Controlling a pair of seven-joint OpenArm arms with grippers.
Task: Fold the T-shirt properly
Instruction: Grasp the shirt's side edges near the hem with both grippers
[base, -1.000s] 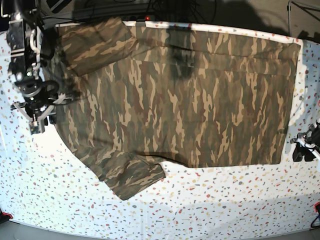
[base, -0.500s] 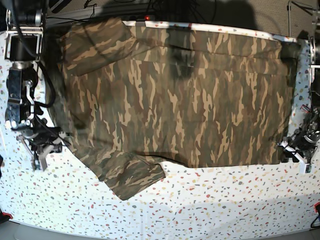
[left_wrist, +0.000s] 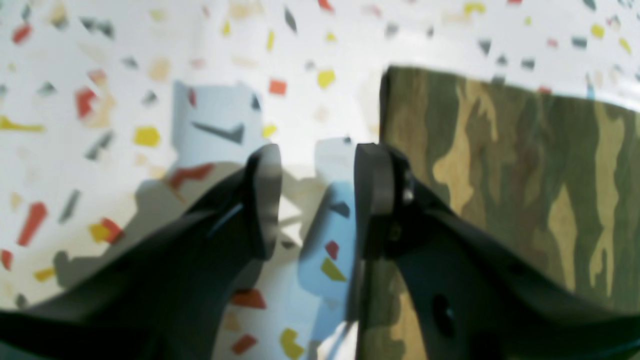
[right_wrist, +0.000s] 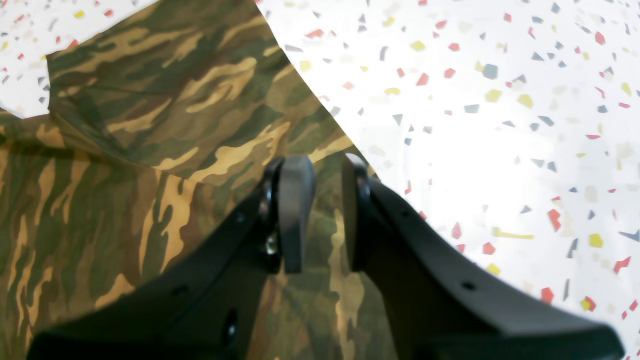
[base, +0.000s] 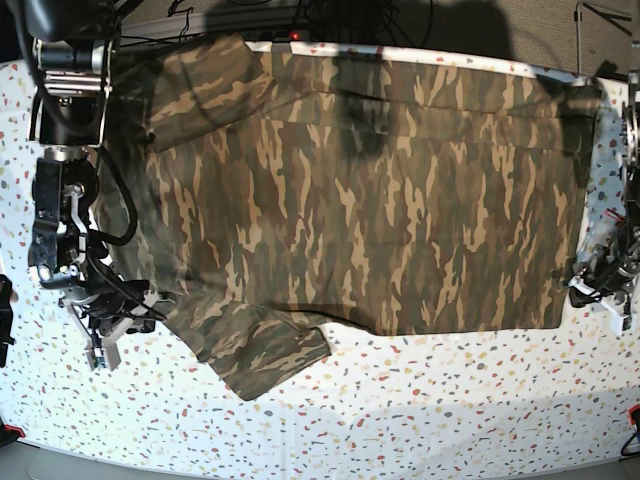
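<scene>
Arms down at both ends of the shirt, no grip yet

T-shirt (base: 370, 200) lies on the speckled table (base: 420, 400) with its far side already folded over, collar end toward the base view's left, bottom hem toward its right, one sleeve (base: 265, 350) sticking out over the near side. The cloth itself has not moved over the last second; only the arms have.

Right gripper (right_wrist: 320, 215), on the base view's left, has travelled from beside the collar edge down to the near shoulder, and now hangs over the cloth just above that sleeve. Its jaws stand a little apart with camouflage cloth visible through the gap; nothing is pinched between them.

Left gripper (left_wrist: 317, 200) has come down at the near hem corner. One finger sits over the cloth edge, the other over bare table, so the hem edge lies roughly under the gap. Jaws are parted and have narrowed slightly over the last second; no cloth is between them yet.

Judgement: both arms are now placed at the two ends of the near long edge, which suits lifting that side and laying it over toward the middle. This fold not yet begun. Left gripper looks the nearer to gripping.
</scene>
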